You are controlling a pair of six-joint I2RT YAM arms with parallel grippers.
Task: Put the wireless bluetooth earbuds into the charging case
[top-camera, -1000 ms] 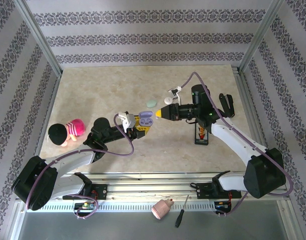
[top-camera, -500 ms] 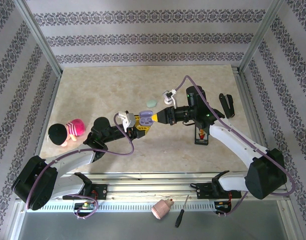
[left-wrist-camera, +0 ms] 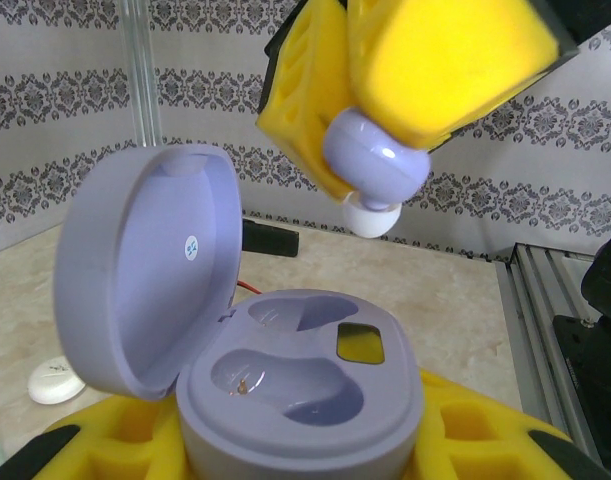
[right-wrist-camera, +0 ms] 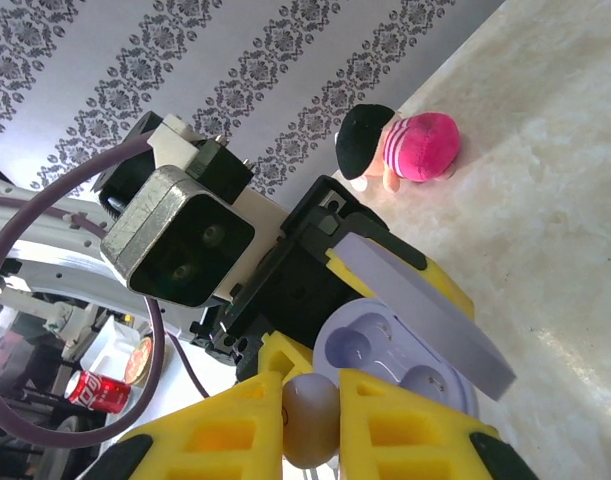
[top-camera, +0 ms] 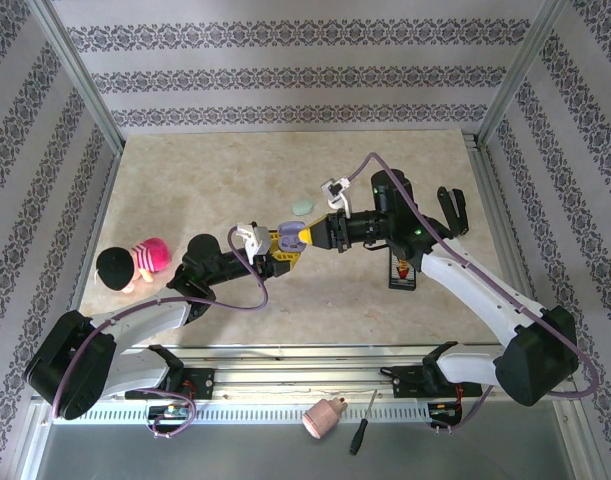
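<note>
Left wrist view: the left gripper's (left-wrist-camera: 295,445) yellow jaws, part open, clasp the lilac case (left-wrist-camera: 255,350) from both sides, its lid swung up at 10 o'clock. Just above, at 1 o'clock of the case, the right gripper (left-wrist-camera: 370,120) pinches a lilac earbud (left-wrist-camera: 375,170) tight, white tip pointing down, clear of the case. Top view: both grippers meet over mid table (top-camera: 235,170); a mint case (top-camera: 302,206) lies at 12 o'clock of them, a doll (top-camera: 135,262) at 9 o'clock.

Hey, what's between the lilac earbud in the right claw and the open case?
Nothing: the left wrist view shows a bare gap between the lilac earbud and the open case.
</note>
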